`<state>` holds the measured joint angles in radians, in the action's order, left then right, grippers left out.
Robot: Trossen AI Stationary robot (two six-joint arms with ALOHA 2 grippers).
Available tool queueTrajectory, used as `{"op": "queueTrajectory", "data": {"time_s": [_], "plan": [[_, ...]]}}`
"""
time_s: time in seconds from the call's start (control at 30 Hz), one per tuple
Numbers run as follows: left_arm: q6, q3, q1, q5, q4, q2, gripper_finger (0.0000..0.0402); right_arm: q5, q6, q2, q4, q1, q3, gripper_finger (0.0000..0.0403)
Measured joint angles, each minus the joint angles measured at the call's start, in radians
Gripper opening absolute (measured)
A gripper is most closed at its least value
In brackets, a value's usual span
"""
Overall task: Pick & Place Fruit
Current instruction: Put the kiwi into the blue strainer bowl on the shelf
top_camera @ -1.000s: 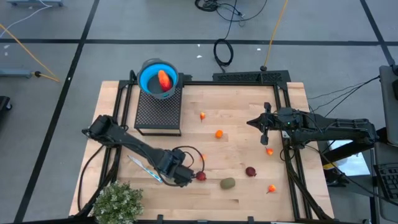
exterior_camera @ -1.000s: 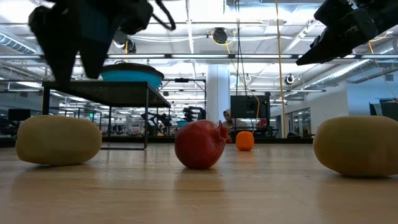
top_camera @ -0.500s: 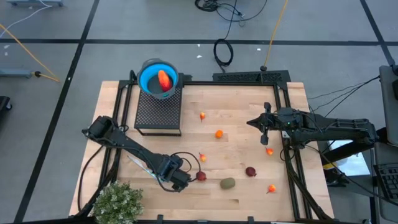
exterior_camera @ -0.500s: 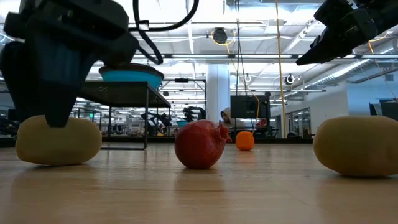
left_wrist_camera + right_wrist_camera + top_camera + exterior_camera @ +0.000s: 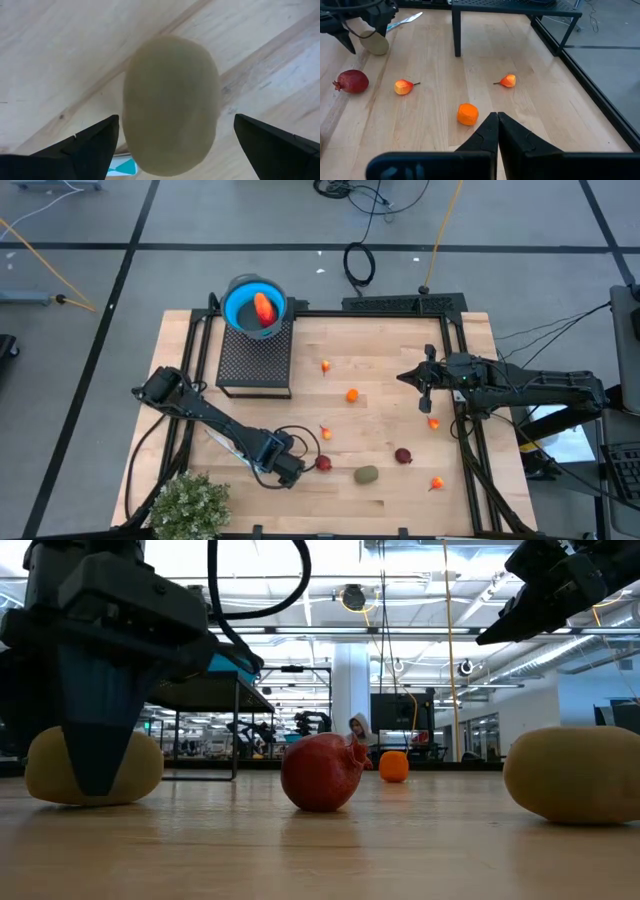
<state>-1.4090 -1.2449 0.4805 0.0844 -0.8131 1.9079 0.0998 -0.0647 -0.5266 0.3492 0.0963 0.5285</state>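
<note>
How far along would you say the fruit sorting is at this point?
Early. One red-orange piece lies in the blue bowl. The left gripper is open around an olive-brown oval on the table, not yet closed. The right gripper waits shut. Eight more pieces remain scattered.

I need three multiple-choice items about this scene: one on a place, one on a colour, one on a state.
1. Where is the left claw?
A. over the blue bowl
B. low over an olive oval fruit
C. beside the plant

2. What colour is the bowl on the black stand?
A. blue
B. green
C. white

3. How is the right claw?
A. open
B. shut on a fruit
C. shut, holding nothing

Answers:
1 B: the left wrist view shows the oval between its fingers.
2 A: the high view shows a blue rim.
3 C: the right wrist view shows its fingers meeting, with nothing between them.
</note>
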Motion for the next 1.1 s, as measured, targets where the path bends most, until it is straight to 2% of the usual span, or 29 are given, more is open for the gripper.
{"op": "queueTrajectory", "data": {"time_s": [0.1,0.47,0.7,0.83,0.97,1.1], "plan": [[0.0,0.0,0.0,-0.006,-0.001,0.0,0.0352,0.0,0.0,0.0,0.0,0.0,0.0,0.0001],[-0.01,0.0,0.0,-0.007,0.0,0.0,0.0178,0.0,0.0,0.0,0.0,0.0,0.0,0.0001],[0.044,0.0,-0.001,-0.013,0.02,-0.069,0.0169,0.0,0.0,0.0,0.0,0.0,0.0,0.0001],[0.127,0.0,0.0,-0.122,0.104,-0.17,0.0188,0.0,0.0,0.0,0.0,0.0,0.0,0.0001],[0.208,0.0,-0.004,-0.327,0.231,-0.283,0.0182,0.0,0.0,0.0,0.0,0.0,0.0,0.0001],[0.359,0.0,-0.004,-0.508,0.376,-0.375,0.0168,0.0,0.0,0.0,0.0,0.0,0.0,0.0001]]}}
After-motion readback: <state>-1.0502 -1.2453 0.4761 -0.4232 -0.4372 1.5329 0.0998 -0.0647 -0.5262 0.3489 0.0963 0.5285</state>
